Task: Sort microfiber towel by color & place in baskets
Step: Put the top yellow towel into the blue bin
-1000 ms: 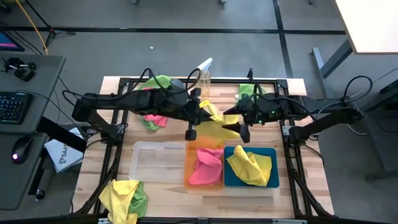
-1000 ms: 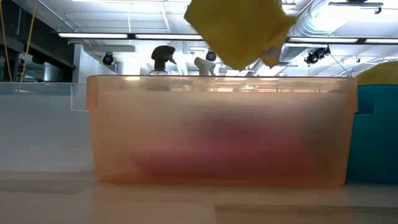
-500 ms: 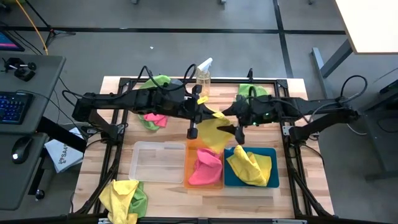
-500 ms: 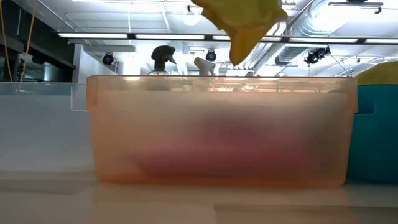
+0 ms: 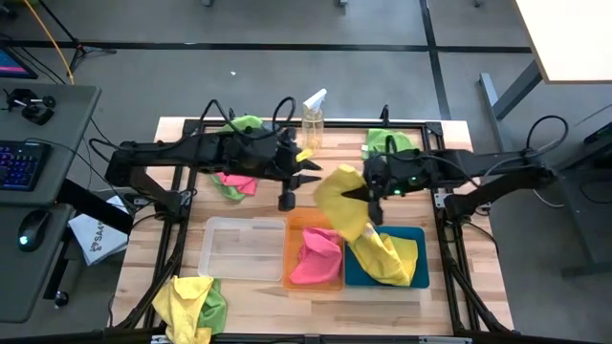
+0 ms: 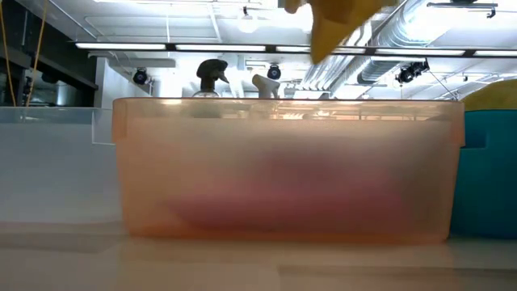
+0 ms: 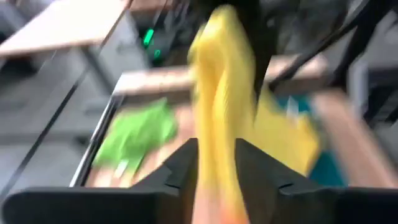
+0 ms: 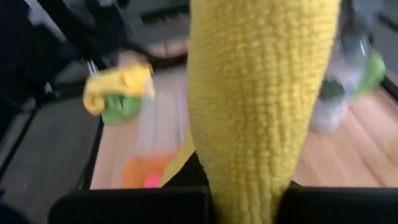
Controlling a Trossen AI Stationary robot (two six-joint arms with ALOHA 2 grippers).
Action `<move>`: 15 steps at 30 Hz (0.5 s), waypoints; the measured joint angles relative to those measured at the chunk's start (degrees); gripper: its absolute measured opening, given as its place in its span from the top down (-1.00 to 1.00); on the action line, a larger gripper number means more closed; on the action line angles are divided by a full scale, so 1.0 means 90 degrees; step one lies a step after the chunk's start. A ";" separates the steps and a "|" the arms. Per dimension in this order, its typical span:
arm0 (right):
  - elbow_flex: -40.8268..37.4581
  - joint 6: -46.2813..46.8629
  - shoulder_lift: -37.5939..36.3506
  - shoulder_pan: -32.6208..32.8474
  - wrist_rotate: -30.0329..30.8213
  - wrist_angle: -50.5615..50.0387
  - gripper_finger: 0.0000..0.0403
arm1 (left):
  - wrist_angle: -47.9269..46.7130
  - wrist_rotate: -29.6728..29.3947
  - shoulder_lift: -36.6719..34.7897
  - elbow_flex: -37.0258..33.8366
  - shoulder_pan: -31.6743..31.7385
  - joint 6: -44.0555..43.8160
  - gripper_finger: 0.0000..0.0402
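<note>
Yellow towel (image 5: 346,203) hangs in the air from the right gripper (image 5: 375,194), whose fingers are pinched on its upper edge; in the right wrist view the cloth (image 8: 264,99) fills the middle of the picture and runs down between that arm's own dark fingers. Its lower end dangles above the seam between the orange basket (image 5: 290,277) and the dark blue basket (image 5: 421,260), drooping toward the blue one. In the low view only a yellow corner (image 6: 339,20) shows at the top, above the orange basket's near wall (image 6: 283,170).

A second yellow towel (image 5: 387,256) already lies crumpled in the dark blue basket, and a pink towel (image 5: 316,256) lies in the orange basket. The clear basket (image 5: 212,263), just beside the orange one on its left, has no cloth in it.

The left gripper (image 5: 298,177) hovers over the table behind the orange basket, near the hanging towel but apart from it, its fingers spread and holding nothing (the left wrist view shows the yellow cloth (image 7: 221,93) beyond the gap between them).

Farther out, a pink and green heap (image 5: 235,182) lies under the left arm, a green towel (image 5: 387,140) lies at the far right of the table, a yellow and green pile (image 5: 191,301) sits at the near left corner, and a spray bottle (image 5: 313,115) stands at the far edge.
</note>
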 joint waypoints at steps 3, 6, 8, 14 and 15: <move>0.0000 0.0505 -0.0370 0.0079 0.0002 -0.1188 0.96 | -0.1174 -0.0735 -0.0210 0.0000 0.0001 -0.0299 0.34; 0.0000 0.1168 -0.0537 0.0408 0.0016 -0.2328 0.98 | -0.1889 -0.1002 -0.0331 -0.0020 0.0059 -0.0700 0.20; 0.0000 0.1690 -0.0521 0.0759 0.0049 -0.2908 0.98 | -0.1856 -0.0823 -0.0398 -0.0158 0.0093 -0.0900 0.14; -0.0824 0.3390 -0.0470 0.2129 0.0381 -0.2673 0.99 | -0.0673 -0.0246 -0.0818 -0.1210 0.0129 -0.1065 0.10; -0.1076 0.3713 -0.0467 0.2335 0.0440 -0.2542 0.99 | -0.0461 -0.0148 -0.0911 -0.1429 0.0129 -0.1127 0.10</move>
